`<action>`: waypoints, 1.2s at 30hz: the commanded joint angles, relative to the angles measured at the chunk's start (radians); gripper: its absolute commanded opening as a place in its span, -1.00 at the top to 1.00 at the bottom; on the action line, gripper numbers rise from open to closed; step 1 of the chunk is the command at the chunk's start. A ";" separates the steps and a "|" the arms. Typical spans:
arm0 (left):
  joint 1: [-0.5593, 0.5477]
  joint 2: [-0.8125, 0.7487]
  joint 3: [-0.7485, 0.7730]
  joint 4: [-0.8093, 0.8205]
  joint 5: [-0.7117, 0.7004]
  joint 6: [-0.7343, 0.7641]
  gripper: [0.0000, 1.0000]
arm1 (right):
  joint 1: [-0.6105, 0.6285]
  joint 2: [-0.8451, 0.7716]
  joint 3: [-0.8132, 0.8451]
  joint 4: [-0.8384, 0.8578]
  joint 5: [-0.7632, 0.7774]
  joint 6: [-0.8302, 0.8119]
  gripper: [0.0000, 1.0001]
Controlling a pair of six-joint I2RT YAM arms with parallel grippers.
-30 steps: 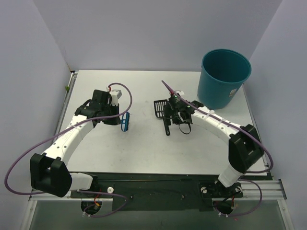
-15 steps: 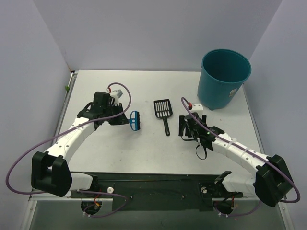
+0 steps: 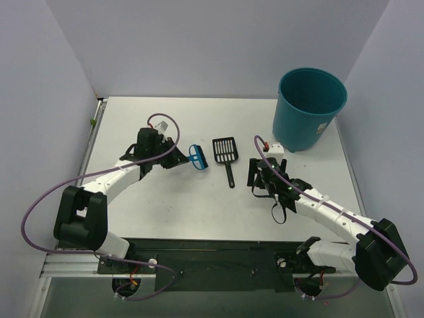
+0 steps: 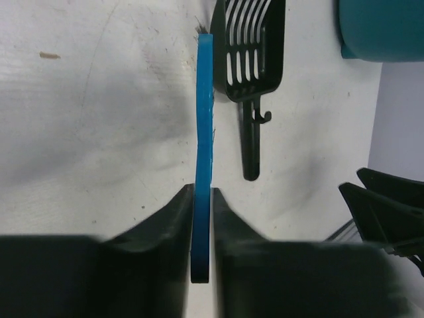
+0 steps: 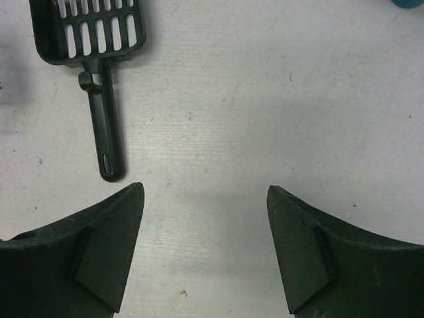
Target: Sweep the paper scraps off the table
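Note:
No paper scraps show on the white table (image 3: 199, 212) in any view. My left gripper (image 3: 179, 159) is shut on the handle of the small blue hand brush (image 3: 197, 157), held just left of the black slotted scoop (image 3: 225, 151). In the left wrist view the brush (image 4: 204, 119) stands edge-on between my jaws (image 4: 202, 199), with the scoop (image 4: 255, 46) right of its tip. My right gripper (image 3: 260, 173) is open and empty, to the right of the scoop's handle. In the right wrist view my right gripper (image 5: 204, 193) is over bare table, with the scoop (image 5: 93, 30) at the upper left.
The teal round bin (image 3: 310, 106) stands at the back right corner, close behind the right gripper; it also shows in the left wrist view (image 4: 381, 30). The table's metal-railed front edge (image 3: 218, 246) runs by the arm bases.
The right gripper has let go of the scoop, left it lying on the table, and drawn back to the right and nearer. The left gripper has carried the brush right, up to the scoop.

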 commanded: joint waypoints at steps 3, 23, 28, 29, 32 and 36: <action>0.011 0.067 0.156 0.091 -0.018 0.016 -0.57 | 0.006 -0.038 -0.010 0.039 0.015 0.006 -0.36; 0.005 -0.379 -0.246 0.028 -0.215 0.168 -0.75 | 0.007 -0.209 -0.114 0.116 0.136 0.020 -0.40; -0.003 -0.542 -0.407 0.134 -0.204 0.203 -0.75 | 0.007 -0.364 -0.192 0.165 0.216 0.022 -0.43; -0.007 -0.559 -0.419 0.140 -0.216 0.214 -0.75 | 0.007 -0.374 -0.202 0.163 0.225 0.022 -0.43; -0.020 -0.648 -0.500 0.192 -0.232 0.235 -0.75 | 0.007 -0.407 -0.215 0.165 0.257 0.031 -0.44; -0.037 -0.732 -0.598 0.237 -0.250 0.298 -0.75 | 0.007 -0.423 -0.228 0.174 0.271 0.032 -0.44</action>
